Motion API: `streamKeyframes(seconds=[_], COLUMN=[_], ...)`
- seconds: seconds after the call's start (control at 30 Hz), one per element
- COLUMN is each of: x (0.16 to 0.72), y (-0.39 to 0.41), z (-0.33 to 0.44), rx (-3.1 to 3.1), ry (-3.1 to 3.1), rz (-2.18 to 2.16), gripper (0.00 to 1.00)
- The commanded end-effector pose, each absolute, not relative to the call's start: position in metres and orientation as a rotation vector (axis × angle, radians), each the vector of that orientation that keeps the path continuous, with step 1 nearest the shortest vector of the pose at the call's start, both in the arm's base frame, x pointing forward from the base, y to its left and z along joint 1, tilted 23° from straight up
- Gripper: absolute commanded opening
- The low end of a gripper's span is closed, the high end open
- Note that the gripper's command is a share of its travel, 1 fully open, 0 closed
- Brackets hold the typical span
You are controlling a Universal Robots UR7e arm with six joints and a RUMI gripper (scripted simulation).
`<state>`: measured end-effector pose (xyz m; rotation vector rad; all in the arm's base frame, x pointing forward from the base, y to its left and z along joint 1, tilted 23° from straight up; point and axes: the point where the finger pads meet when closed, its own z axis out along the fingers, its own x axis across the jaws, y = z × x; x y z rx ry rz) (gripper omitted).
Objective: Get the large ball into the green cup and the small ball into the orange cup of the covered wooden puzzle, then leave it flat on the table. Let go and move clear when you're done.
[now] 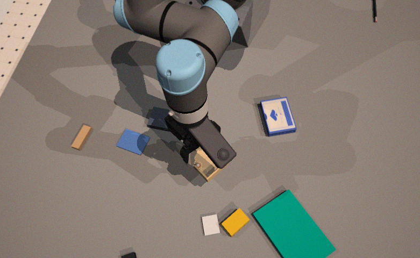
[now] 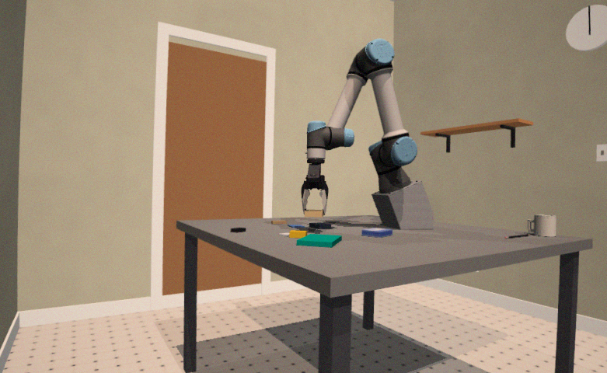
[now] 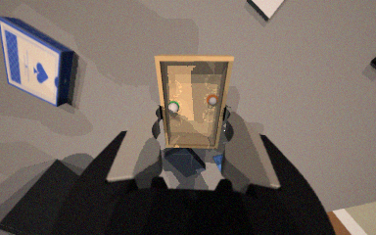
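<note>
The covered wooden puzzle (image 3: 194, 101) is a shallow tan box with a clear lid. My gripper (image 3: 192, 107) is shut on its two long sides near the near end and holds it level, a little above the table. A pale ball sits in the green cup (image 3: 173, 106) on the left and a smaller pale ball sits in the orange cup (image 3: 212, 100) on the right. From above, the puzzle (image 1: 204, 164) shows partly under the wrist. From the side, the puzzle (image 2: 313, 213) hangs between the fingers (image 2: 314, 203) above the table top.
A blue card box (image 1: 277, 115) lies to the right. A blue tile (image 1: 132, 141), a dark tile (image 1: 158, 117) and a tan block (image 1: 81, 136) lie to the left. A green slab (image 1: 293, 224), a yellow block (image 1: 235, 221) and a white block (image 1: 211, 224) lie nearer the front. A mug (image 2: 543, 224) stands far off.
</note>
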<state>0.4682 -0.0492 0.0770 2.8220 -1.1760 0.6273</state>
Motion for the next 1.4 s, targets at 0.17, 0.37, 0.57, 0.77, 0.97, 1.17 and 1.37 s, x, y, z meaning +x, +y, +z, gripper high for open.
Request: streamKeyframes(seconds=[0.17, 0.37, 0.57, 0.77, 0.97, 1.17, 1.37], x=[0.472, 0.475, 0.477, 0.481, 0.485, 0.487, 0.489], y=[-0.051, -0.052, -0.054, -0.055, -0.057, -0.058, -0.059], z=[0.069, 0.061, 0.055, 0.045, 0.036, 0.031, 0.025], rx=[2.822, 2.822, 2.822, 2.822, 2.822, 2.822, 2.822], ry=[-1.176, -1.176, -1.176, -1.176, -1.176, -1.176, -1.176], rz=[0.629, 0.629, 0.629, 0.629, 0.629, 0.629, 0.629], gripper=[0.44, 0.44, 0.44, 0.44, 0.44, 0.44, 0.44])
